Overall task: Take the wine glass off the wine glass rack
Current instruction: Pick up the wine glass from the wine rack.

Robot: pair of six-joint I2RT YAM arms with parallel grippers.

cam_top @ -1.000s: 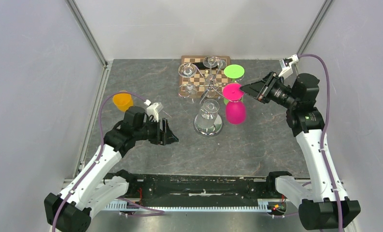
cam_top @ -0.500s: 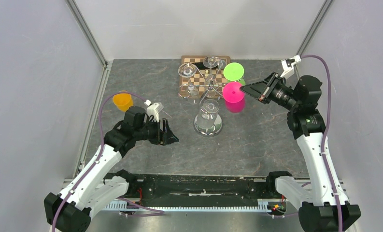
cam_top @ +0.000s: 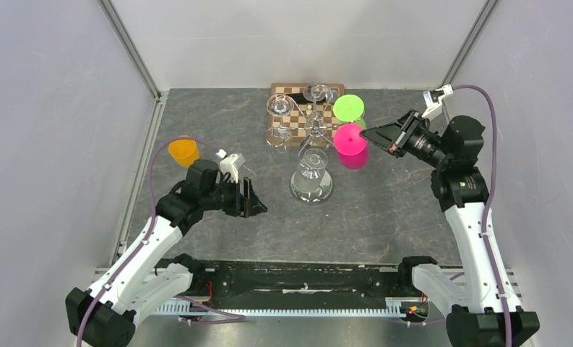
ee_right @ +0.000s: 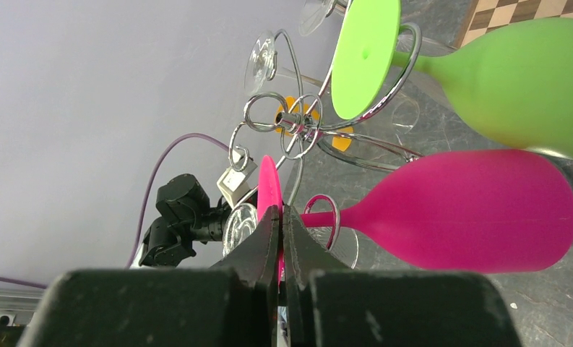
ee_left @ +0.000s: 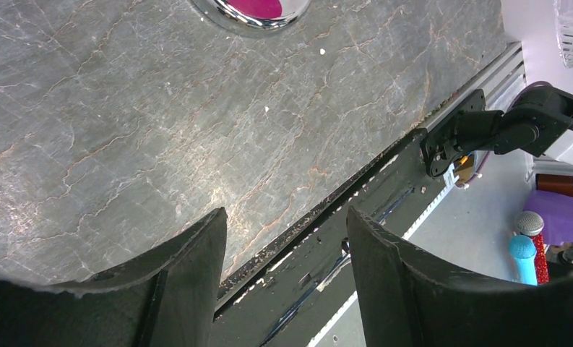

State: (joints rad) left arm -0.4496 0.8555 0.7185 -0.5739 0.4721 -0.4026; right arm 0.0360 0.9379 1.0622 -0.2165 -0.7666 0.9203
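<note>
Right tool: I see it clamped on the pink wine glass, at its foot.
Stem: beside a wine glass rack hook.
Left tool: apart.

The wine glass is opaque magenta, with a rounded bowl, slim stem and flat disc foot. It hangs upside down (foot uppermost, bowl below) and slightly tilted at the right side of the wine glass rack. The right gripper pinches the edge of its foot. A curled hook sits right at the stem just under the foot; whether the foot rests on it cannot be told. The rack is shiny silver wire: a thin central stem and several looping hook arms. It stands upright on a round mirrored base near the middle of the table.
</note>
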